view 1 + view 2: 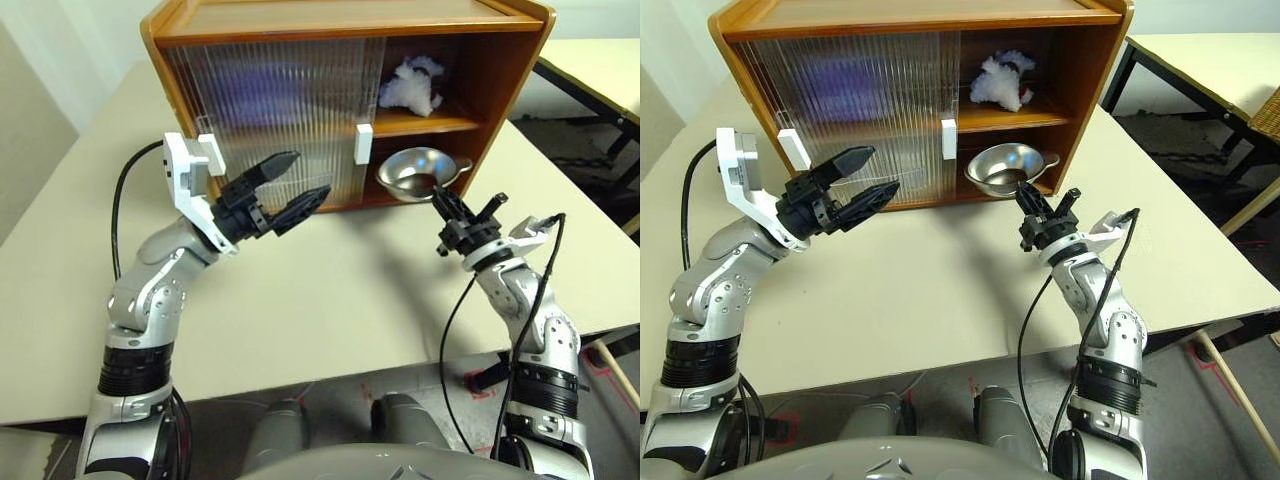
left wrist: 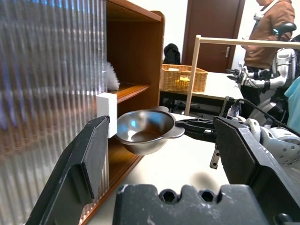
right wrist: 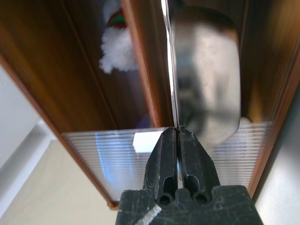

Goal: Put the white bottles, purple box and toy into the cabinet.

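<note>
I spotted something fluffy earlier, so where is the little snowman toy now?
The toy lies on the cabinet's middle shelf, in the open right half, above the metal bowl that the right gripper pinches by its rim.

Shiny metal bowl [image 1: 418, 171], beige table [image 1: 330, 300], wicker basket [image 2: 183, 78] on neighbouring table, person [image 2: 267, 33] standing behind.

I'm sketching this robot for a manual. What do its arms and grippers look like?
Both arms are silver-grey metal with rounded joint housings and black ribbed bands. Each ends in a white bracket and a black gripper with two tapered fingers: left gripper, right gripper. A thin black cable loops along each arm.
</note>
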Tool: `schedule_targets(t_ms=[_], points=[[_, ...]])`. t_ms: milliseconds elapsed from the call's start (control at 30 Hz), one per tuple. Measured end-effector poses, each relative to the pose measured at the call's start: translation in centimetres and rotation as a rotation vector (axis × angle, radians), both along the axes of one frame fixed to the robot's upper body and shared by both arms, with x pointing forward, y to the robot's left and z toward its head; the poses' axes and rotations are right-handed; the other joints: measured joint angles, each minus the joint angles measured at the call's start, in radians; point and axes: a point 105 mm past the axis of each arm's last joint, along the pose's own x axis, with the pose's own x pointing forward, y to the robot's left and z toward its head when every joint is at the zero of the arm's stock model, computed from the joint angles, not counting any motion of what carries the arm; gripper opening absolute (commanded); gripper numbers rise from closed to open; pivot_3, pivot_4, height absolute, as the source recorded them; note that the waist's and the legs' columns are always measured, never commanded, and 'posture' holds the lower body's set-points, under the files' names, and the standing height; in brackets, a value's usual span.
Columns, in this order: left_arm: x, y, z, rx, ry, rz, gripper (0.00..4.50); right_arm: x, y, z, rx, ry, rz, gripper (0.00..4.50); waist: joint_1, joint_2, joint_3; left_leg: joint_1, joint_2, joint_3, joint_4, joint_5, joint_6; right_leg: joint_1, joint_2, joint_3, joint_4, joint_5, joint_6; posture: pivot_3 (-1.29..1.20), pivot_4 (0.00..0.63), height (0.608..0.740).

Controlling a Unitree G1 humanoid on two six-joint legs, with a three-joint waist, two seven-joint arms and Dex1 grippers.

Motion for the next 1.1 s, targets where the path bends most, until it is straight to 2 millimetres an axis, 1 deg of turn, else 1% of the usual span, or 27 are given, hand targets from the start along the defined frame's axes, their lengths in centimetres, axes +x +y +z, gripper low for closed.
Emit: schedule_targets(t_ms=[167,333,467,533,600,733,800,933,1033,1100], points=[[-0.1,0.2,0.2,0.001,-0.004,0.016,4.50,1.1,-0.8,-1.4,0.027,0.024,-0.036,0.05,0.002,0.000,0.000,0.000,0.000,0.000,0.000,0.000,0.000,0.000,0.000,0.000,0.000,0.000,0.000,0.12,0.000,0.740],[-0.3,0.2,0.5,0.010,-0.018,0.016,4.50,1.9,-1.2,-2.0,0.038,0.019,-0.060,0.05,0.002,0.000,0.000,0.000,0.000,0.000,0.000,0.000,0.000,0.000,0.000,0.000,0.001,0.000,0.000,0.14,0.000,0.740],[-0.3,0.5,0.3,0.010,-0.009,0.032,4.50,2.8,-1.0,-2.1,0.039,0.014,-0.062,0.05,0.004,0.001,0.000,0.000,0.000,0.000,0.000,0.000,0.000,0.000,0.000,0.000,0.001,0.000,0.000,0.17,0.000,0.740],[-0.2,0.7,0.3,0.008,-0.007,0.042,4.50,3.3,-0.8,-2.1,0.042,0.011,-0.064,0.05,0.014,0.001,0.000,0.000,0.000,0.000,0.000,0.000,0.000,0.000,0.000,0.000,0.001,0.000,0.000,0.18,0.000,0.740],[-0.5,0.9,0.2,0.012,-0.005,0.055,4.50,4.1,-0.5,-1.7,0.056,0.001,-0.081,0.05,0.022,0.001,0.001,0.000,0.000,0.000,0.000,0.000,0.000,-0.001,0.001,0.000,0.002,0.001,-0.001,0.18,0.000,0.740],[-0.7,1.0,0.5,0.009,-0.012,0.061,4.50,4.8,0.8,-0.6,0.066,-0.036,-0.076,0.05,0.039,0.001,0.000,0.000,0.000,-0.001,0.000,0.000,0.000,-0.001,0.000,-0.001,0.002,0.001,-0.002,0.19,0.000,0.740],[-0.7,1.0,0.5,0.006,-0.009,0.065,4.50,5.2,1.1,-0.5,0.060,-0.036,-0.076,0.05,0.049,0.001,0.000,0.000,0.000,-0.001,0.000,0.000,0.000,-0.001,0.000,-0.001,0.002,0.001,-0.002,0.20,0.000,0.740],[-0.8,1.3,0.5,0.010,-0.008,0.084,4.50,6.1,1.1,-0.8,0.057,-0.020,-0.099,0.05,0.057,0.001,0.000,-0.001,0.000,0.000,0.000,0.000,0.000,-0.001,0.000,-0.001,0.002,0.002,-0.003,0.22,0.000,0.740],[-1.1,1.2,0.9,0.008,-0.021,0.083,4.50,6.5,0.6,-1.2,0.053,-0.008,-0.120,0.05,0.066,0.001,0.000,-0.001,0.000,-0.001,0.000,0.000,0.000,-0.001,0.000,-0.001,0.002,0.002,-0.003,0.22,0.000,0.740],[-1.1,1.3,0.8,0.005,-0.015,0.090,4.50,6.8,0.3,-1.5,0.044,0.002,-0.130,0.05,0.073,0.001,0.000,0.000,0.000,-0.001,0.000,0.000,0.000,-0.002,0.000,-0.001,0.002,0.002,-0.003,0.23,0.000,0.740]])
